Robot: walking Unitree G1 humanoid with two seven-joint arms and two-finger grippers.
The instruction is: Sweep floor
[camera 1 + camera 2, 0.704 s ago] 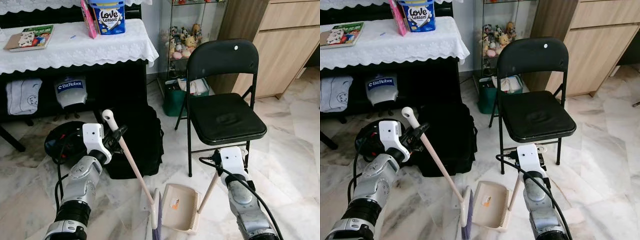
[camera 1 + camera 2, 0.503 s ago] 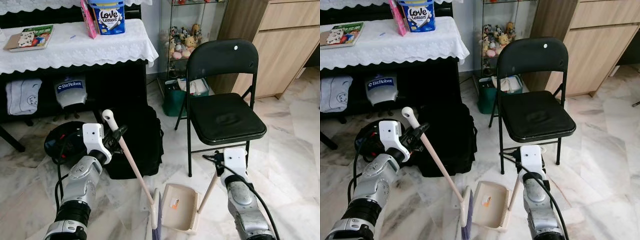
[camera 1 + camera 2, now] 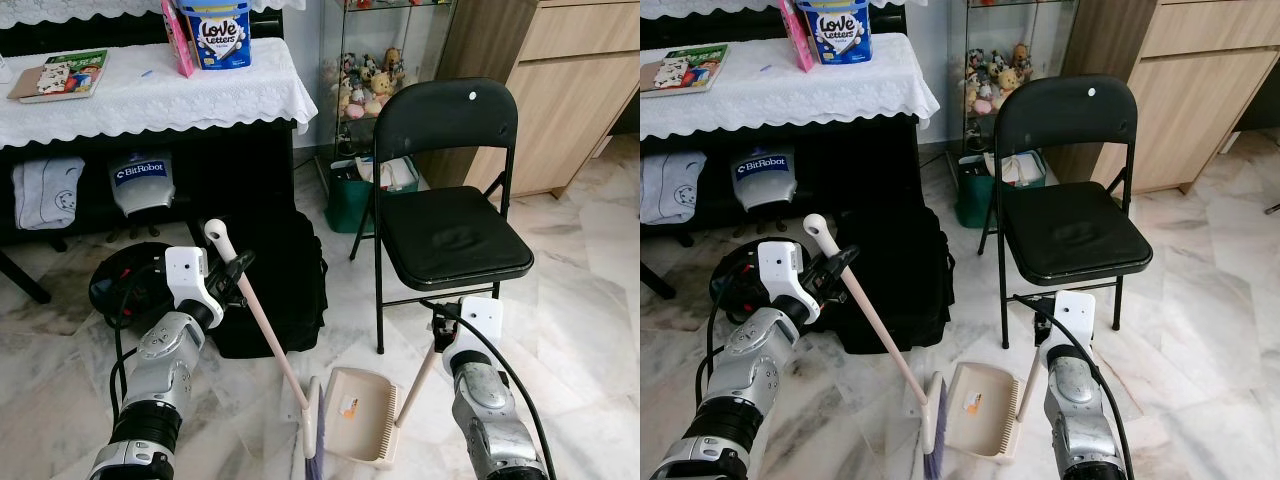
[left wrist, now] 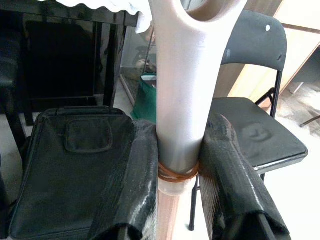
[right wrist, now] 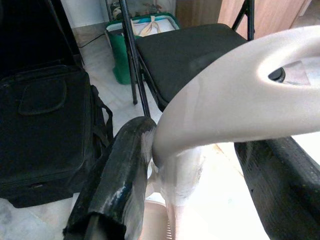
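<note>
My left gripper [image 3: 232, 274] is shut on the upper end of a beige broom handle [image 3: 262, 325], which slants down to the broom head [image 3: 312, 430] on the marble floor [image 3: 590, 300]. In the left wrist view the black fingers [image 4: 137, 185] clamp the broom handle [image 4: 180, 110] just below its loop. My right gripper [image 3: 440, 345] is open around the handle of a beige dustpan [image 3: 357, 415], which rests on the floor right beside the broom head. In the right wrist view the fingers [image 5: 117, 175] stand apart around the dustpan handle [image 5: 225, 110].
A black folding chair [image 3: 450, 230] stands just behind the dustpan. A black bag [image 3: 285, 275] lies on the floor to the left of it. Further back are a table with a white lace cloth [image 3: 150, 90], a green bin [image 3: 350, 195] and wooden cabinets [image 3: 560, 90].
My right wrist has shifted slightly to the right and nearer. The left arm and broom have stayed still.
</note>
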